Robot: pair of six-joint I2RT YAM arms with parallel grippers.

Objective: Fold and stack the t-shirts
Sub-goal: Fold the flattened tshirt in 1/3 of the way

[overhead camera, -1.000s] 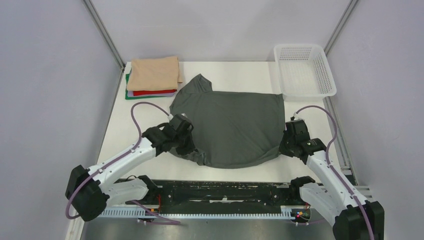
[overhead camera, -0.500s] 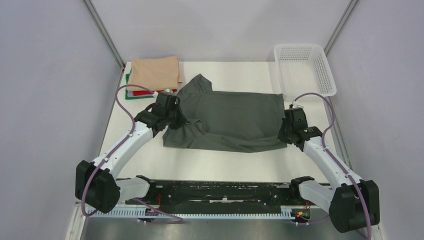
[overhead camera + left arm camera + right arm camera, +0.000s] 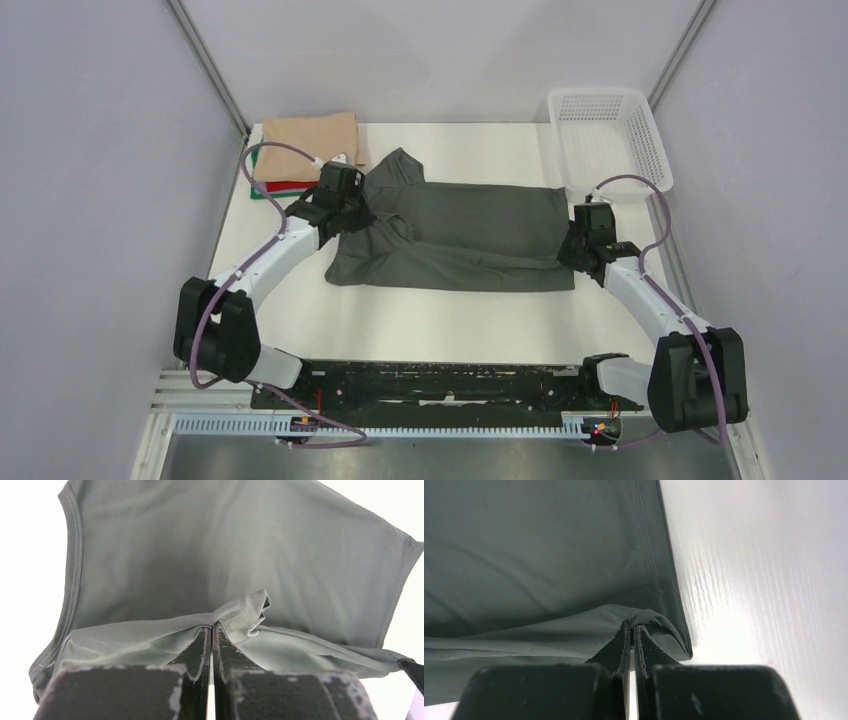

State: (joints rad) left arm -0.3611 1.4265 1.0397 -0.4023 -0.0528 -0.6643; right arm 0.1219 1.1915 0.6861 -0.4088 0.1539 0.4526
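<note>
A broad strip of bare white tabletop point(image 3: 450, 320) is lying open on the near side of the soft dark charcoal-grey t-shirt point(image 3: 470, 235). The shirt is stretching across the middle, doubled over (one sleeve poking out far-left). The left gripper point(image 3: 345, 208) is pinching its bunched left edge, jaws closed on cloth, just beside the tan-topped stack of folded t-shirts point(image 3: 305, 145). The right gripper point(image 3: 580, 245) is likewise clamping the right hem, near the white plastic lattice basket point(image 3: 610, 140).

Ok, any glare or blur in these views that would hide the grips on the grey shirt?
Top external: soft even light, sharp throughout, faint shadows only around the dark grey t-shirt. Left wrist: table blown out to white, left gripper soft near the lens, but the pinched fold's weave reads clearly. Right wrist: glare streaks the table, right gripper dark, yet its pinch is legible.
</note>
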